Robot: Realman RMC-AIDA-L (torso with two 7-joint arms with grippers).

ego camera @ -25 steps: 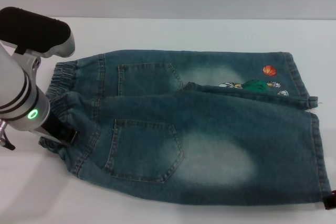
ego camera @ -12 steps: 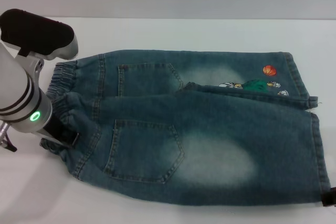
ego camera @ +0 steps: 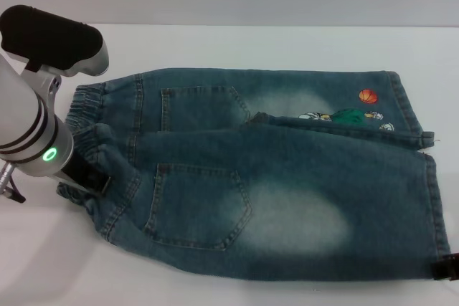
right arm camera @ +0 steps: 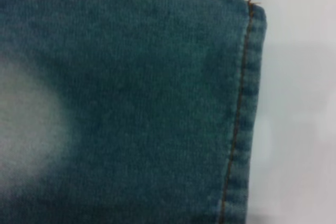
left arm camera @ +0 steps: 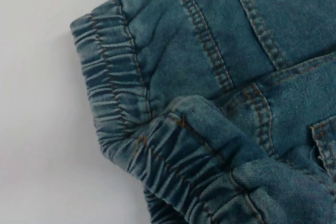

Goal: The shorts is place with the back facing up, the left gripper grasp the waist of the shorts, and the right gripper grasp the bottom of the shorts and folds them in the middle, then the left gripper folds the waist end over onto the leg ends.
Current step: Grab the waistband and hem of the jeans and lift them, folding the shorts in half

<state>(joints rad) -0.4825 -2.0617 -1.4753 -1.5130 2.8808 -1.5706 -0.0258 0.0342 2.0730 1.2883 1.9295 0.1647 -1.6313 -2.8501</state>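
Observation:
The blue denim shorts (ego camera: 272,177) lie back up on the white table, both patch pockets showing. The ruffled waist (ego camera: 84,105) is at the left and the leg ends (ego camera: 430,198) are at the right. My left gripper (ego camera: 87,175) is at the near part of the waist, shut on the band, which bunches up under it. In the left wrist view the gathered waist (left arm camera: 113,93) is puckered and folded over itself. Only a black sliver of my right gripper (ego camera: 447,269) shows at the near leg's hem corner. The right wrist view looks closely at that stitched hem (right arm camera: 244,103).
The far leg carries an orange ball embroidery (ego camera: 368,96) and cartoon figures near its hem. Bare white table (ego camera: 215,48) runs behind the shorts and along the front left. The left arm's silver body covers the table's left edge.
The left gripper has shifted slightly right, still shut on the near waist. The right gripper's sliver has crept up a little.

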